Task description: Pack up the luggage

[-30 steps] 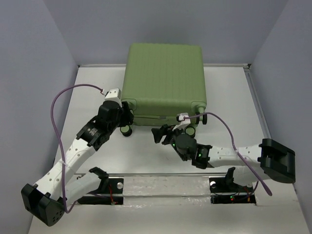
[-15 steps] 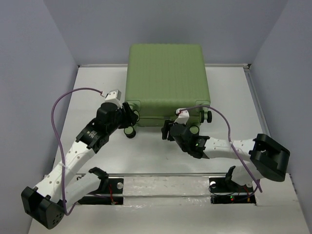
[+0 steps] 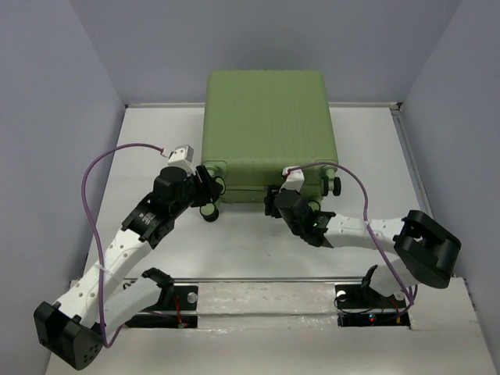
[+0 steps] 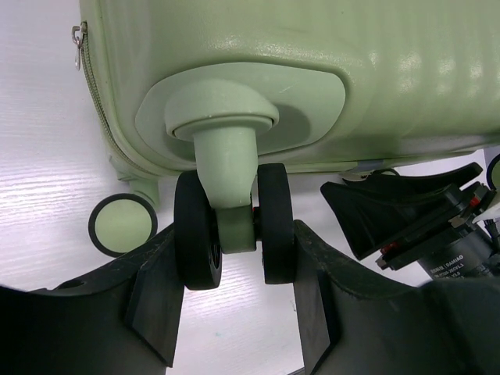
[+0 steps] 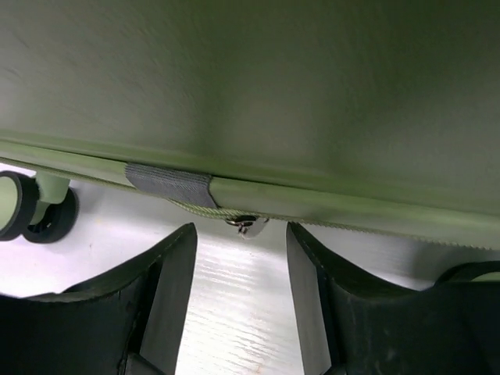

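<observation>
Lying flat and closed at the far middle of the white worktop (image 3: 234, 246), the luggage (image 3: 267, 117) showed its ribbed light green shell upward, with its wheeled end turned toward the two arm bases. Black wheels stood out at both near corners – a pair at the right corner (image 3: 336, 186) and a pair at the left.

Left arm: it reached in from the near left, and the left gripper (image 3: 209, 186) sat at the case's near-left corner. Seen from the left wrist, its two dark fingers (image 4: 156, 289) bracketed the twin caster wheel (image 4: 197, 234), one finger against each black tyre, so the gripper was clamped on that wheel. A second caster (image 4: 123, 224) lay on the worktop just behind and to the left, green hub facing out.

Right arm: it came in low from the near right, the right gripper (image 3: 275, 201) at the middle of the near edge. From the right wrist, its fingers (image 5: 168, 273) stood apart with bare worktop between them – nothing was held. Just beyond the gap ran the zip seam, where a small metal zipper pull (image 5: 244, 225) hung below the shell, beside a grey fabric tab (image 5: 169, 186). Whether the fingertips touched the shell I could not tell.
</observation>
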`<state>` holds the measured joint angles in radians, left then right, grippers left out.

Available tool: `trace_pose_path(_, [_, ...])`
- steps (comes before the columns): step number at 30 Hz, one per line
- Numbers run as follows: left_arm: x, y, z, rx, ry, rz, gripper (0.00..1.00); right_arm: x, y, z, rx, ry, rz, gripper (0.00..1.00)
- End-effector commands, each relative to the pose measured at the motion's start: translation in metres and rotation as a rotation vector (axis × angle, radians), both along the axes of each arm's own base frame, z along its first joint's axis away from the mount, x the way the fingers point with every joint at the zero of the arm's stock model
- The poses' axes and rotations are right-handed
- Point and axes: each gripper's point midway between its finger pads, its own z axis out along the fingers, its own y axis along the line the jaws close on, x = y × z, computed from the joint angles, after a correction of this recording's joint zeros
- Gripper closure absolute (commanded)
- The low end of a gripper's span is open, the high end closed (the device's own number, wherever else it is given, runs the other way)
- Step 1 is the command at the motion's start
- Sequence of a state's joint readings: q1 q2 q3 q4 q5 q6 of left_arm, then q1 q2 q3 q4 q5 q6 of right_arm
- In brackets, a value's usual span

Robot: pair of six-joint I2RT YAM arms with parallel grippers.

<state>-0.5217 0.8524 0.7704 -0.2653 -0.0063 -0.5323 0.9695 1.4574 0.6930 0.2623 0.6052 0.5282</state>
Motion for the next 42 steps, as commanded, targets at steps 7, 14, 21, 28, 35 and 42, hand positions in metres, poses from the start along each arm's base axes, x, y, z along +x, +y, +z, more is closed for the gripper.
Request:
trace_pose_path(7, [-0.016, -0.031, 0.026, -0.097, -0.085, -0.189, 0.94, 0.020, 0.010, 0.029, 0.021, -0.115, 0.020, 0.63])
trace_pose_path(14, [-0.023, -0.033, 0.026, -0.113, -0.083, -0.213, 0.94, 0.022, 0.004, 0.033, 0.013, -0.150, 0.003, 0.93])
trace_pose_path(21, [-0.048, -0.061, 0.064, -0.286, -0.142, -0.350, 0.94, -0.018, 0.021, 0.039, 0.154, -0.133, 0.221, 0.93])
trace_pose_path(28, [-0.087, -0.136, 0.144, -0.549, -0.247, -0.545, 0.94, -0.106, 0.092, 0.074, 0.430, -0.107, 0.589, 0.93])
trace_pose_path(35, [-0.100, -0.178, 0.219, -0.759, -0.321, -0.619, 0.94, -0.155, 0.155, 0.117, 0.714, -0.199, 0.715, 0.93])
trace_pose_path(42, [-0.119, -0.192, 0.257, -0.930, -0.369, -0.593, 0.94, -0.166, 0.175, 0.167, 1.129, -0.292, 0.682, 0.93])
